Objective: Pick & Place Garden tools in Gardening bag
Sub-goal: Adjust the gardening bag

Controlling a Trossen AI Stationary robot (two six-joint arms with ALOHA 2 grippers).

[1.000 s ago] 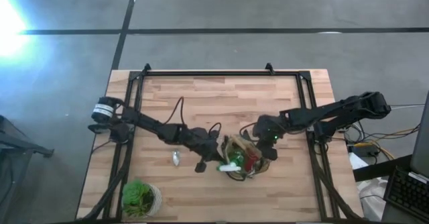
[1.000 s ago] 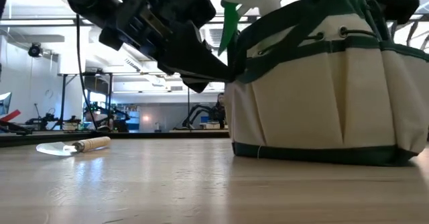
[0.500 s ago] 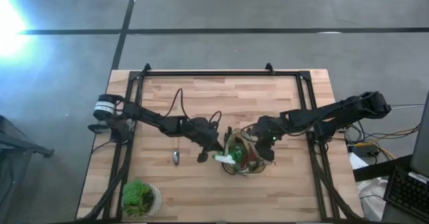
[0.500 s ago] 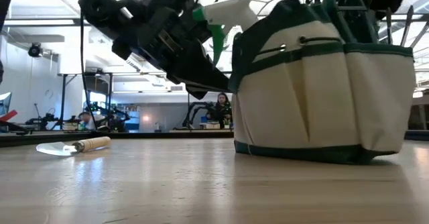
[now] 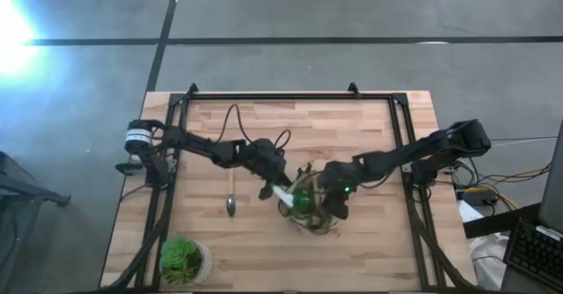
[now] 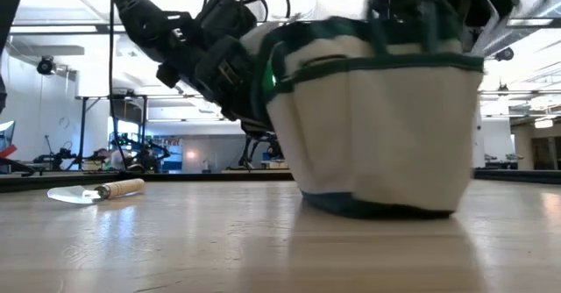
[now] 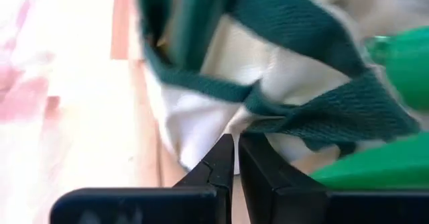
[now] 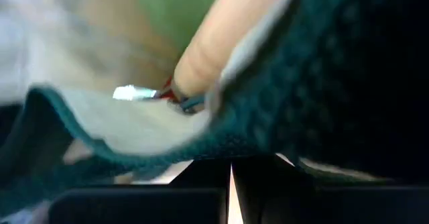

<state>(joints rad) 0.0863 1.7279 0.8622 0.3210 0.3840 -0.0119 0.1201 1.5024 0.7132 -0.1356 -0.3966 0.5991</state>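
The gardening bag (image 5: 317, 216), pale with dark green trim, stands near the table's middle and looks blurred and tilted in the low view (image 6: 377, 126). The green spray bottle (image 5: 297, 201) sticks out of the bag's left side, white nozzle (image 5: 281, 194) outward. A wooden handle (image 8: 214, 56) shows inside the bag. My left gripper (image 5: 269, 188) is shut at the bag's left side. My right gripper (image 5: 337, 208) is shut at the bag's right rim. A silver trowel with a wooden handle (image 5: 230, 206) lies flat on the table left of the bag. My left gripper's shut fingertips (image 7: 228, 147) meet the bag's pale wall just below a crossing of dark green straps (image 7: 251, 110), slanting in from the table's left. Whether any fabric lies between the fingers, I cannot tell. My right gripper is shut at the bag's dark green rim trim (image 8: 268, 127), which lies across its fingertips. It comes from the table's right, slanting down. The trim hides the place of contact. The bag's bottom stays on the table.
A leafy green plant in a pale pot (image 5: 183, 259) stands at the near left corner. A black frame (image 5: 264, 96) runs along the table's far edge and both sides. Bare wood lies near the bag and beside the trowel (image 6: 96, 190).
My right gripper has gone toward the table's left with the bag, which has slid left and turned and tipped. My left gripper has gone a little toward the far edge, staying at the bag's left side. The spray bottle's nozzle has swung toward the far left.
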